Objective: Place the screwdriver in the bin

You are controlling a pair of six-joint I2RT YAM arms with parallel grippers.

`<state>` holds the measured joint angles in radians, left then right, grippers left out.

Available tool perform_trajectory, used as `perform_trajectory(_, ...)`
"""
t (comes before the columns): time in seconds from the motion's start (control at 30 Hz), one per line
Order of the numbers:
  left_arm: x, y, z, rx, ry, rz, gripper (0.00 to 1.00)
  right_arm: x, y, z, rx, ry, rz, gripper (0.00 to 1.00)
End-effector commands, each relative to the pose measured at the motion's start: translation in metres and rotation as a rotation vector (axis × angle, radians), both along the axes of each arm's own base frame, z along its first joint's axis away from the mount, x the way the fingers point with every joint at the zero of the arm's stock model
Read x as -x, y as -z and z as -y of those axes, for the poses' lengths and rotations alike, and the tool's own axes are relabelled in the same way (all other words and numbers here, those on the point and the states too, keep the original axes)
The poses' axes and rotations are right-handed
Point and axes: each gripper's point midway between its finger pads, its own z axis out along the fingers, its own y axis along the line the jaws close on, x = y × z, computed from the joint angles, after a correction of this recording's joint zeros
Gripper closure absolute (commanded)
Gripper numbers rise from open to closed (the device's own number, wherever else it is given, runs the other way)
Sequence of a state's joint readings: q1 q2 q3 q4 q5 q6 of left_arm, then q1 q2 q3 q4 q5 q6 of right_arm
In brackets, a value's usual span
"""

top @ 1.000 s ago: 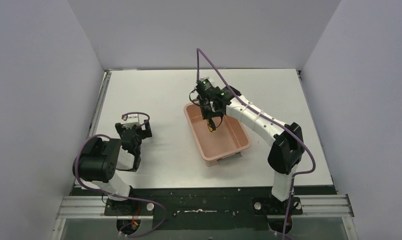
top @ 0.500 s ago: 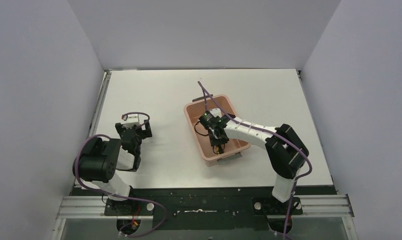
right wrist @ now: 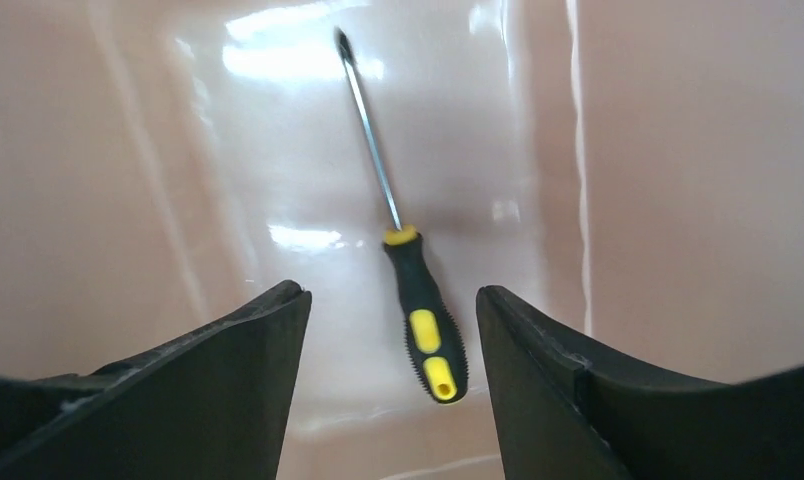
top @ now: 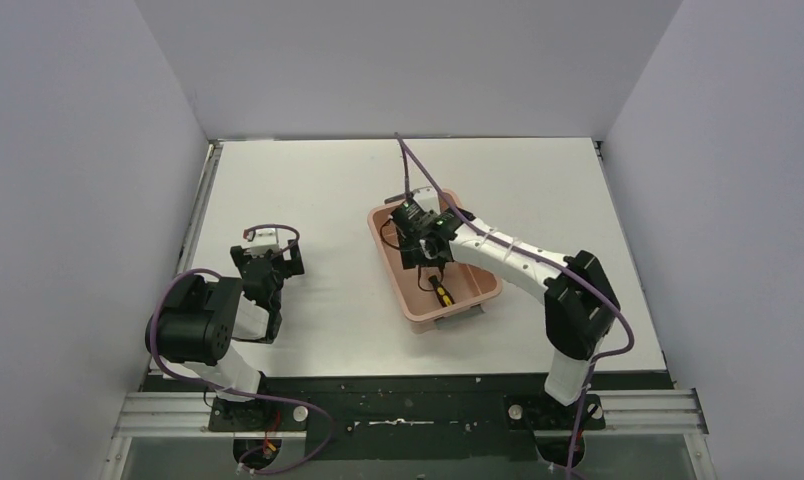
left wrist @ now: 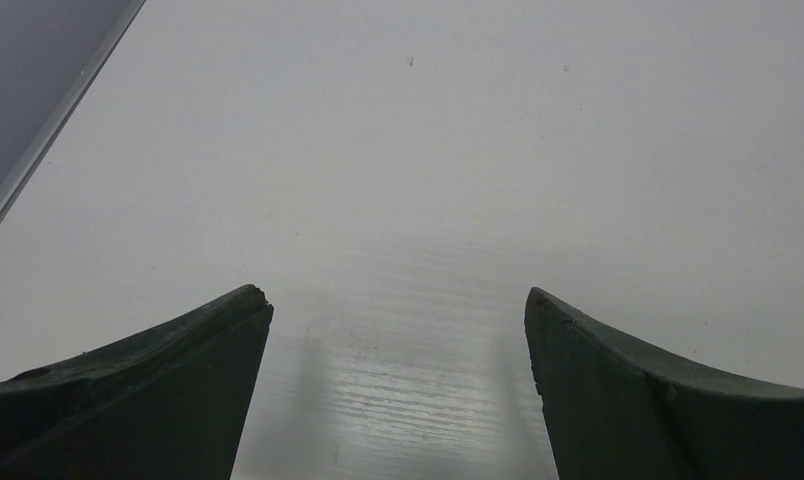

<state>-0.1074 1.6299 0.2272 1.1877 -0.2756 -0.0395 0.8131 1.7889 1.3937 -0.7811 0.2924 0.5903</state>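
Observation:
The screwdriver point(right wrist: 421, 314) lies flat on the floor of the salmon-pink bin point(right wrist: 678, 180), its black-and-yellow handle nearest the camera and its thin shaft pointing away. From above, the screwdriver point(top: 439, 292) rests in the near half of the bin point(top: 386, 256). My right gripper point(right wrist: 393, 305) hangs open just above it, a finger on each side of the handle, touching nothing. At the table's left, my left gripper point(left wrist: 398, 305) is open over bare white tabletop and holds nothing.
The bin's walls surround the right gripper on all sides. The left arm point(top: 253, 290) sits folded near the table's left edge point(top: 200, 215). Grey walls enclose the white table on three sides.
The right gripper went down into the bin with the screwdriver, then opened and lifted back a little; the screwdriver now lies loose on the bin floor. The left arm has stayed still.

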Motion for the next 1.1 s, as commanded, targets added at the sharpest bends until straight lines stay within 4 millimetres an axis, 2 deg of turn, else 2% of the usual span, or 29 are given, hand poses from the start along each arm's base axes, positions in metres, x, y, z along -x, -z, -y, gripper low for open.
perform_trajectory(0.0, -0.011, -0.021, 0.001, 0.003, 0.012, 0.07, 0.03, -0.014, -0.103, -0.011, -0.091, -0.047, 0.204, 0.35)
perform_trajectory(0.07, -0.01, -0.021, 0.001, 0.002, 0.012, 0.068, 0.03, -0.015, -0.134, -0.016, -0.132, -0.098, 0.255, 0.23)
perform_trajectory(0.13, -0.011, -0.021, 0.002, 0.002, 0.013, 0.069, 0.03, -0.018, -0.166, -0.015, -0.157, -0.141, 0.322, 0.02)
perform_trajectory(0.23, -0.011, -0.021, 0.001, 0.003, 0.012, 0.069, 0.03, -0.027, -0.2, 0.003, -0.143, -0.141, 0.429, 0.0)
perform_trajectory(0.3, -0.01, -0.021, 0.002, 0.002, 0.013, 0.068, 0.03, -0.035, -0.216, 0.019, -0.136, -0.129, 0.502, 0.0)
perform_trajectory(0.37, -0.01, -0.021, 0.002, 0.003, 0.013, 0.069, 0.03, -0.044, -0.223, 0.041, -0.143, -0.104, 0.563, 0.0)
perform_trajectory(0.47, -0.01, -0.021, 0.001, 0.003, 0.011, 0.068, 0.03, -0.057, -0.222, 0.089, -0.132, -0.008, 0.646, 0.0)
perform_trajectory(0.57, -0.011, -0.021, 0.002, 0.003, 0.013, 0.07, 0.03, -0.06, -0.206, 0.14, -0.096, 0.11, 0.712, 0.0)
perform_trajectory(0.7, -0.011, -0.021, 0.001, 0.003, 0.012, 0.07, 0.03, -0.053, -0.17, 0.202, -0.097, 0.262, 0.775, 0.0)
perform_trajectory(0.73, -0.011, -0.021, 0.001, 0.003, 0.012, 0.069, 0.03, -0.051, -0.156, 0.221, -0.091, 0.316, 0.768, 0.0)
perform_trajectory(0.77, -0.01, -0.021, 0.002, 0.003, 0.013, 0.068, 0.03, -0.046, -0.13, 0.233, -0.081, 0.349, 0.733, 0.0)
perform_trajectory(0.83, -0.01, -0.021, 0.001, 0.002, 0.011, 0.069, 0.03, -0.038, -0.097, 0.246, -0.093, 0.386, 0.691, 0.0)
perform_trajectory(0.93, -0.011, -0.021, 0.001, 0.002, 0.013, 0.069, 0.03, -0.028, -0.054, 0.249, -0.124, 0.391, 0.632, 0.0)
perform_trajectory(1.07, -0.01, -0.021, 0.001, 0.002, 0.011, 0.069, 0.03, -0.017, -0.019, 0.25, -0.135, 0.41, 0.609, 0.0)
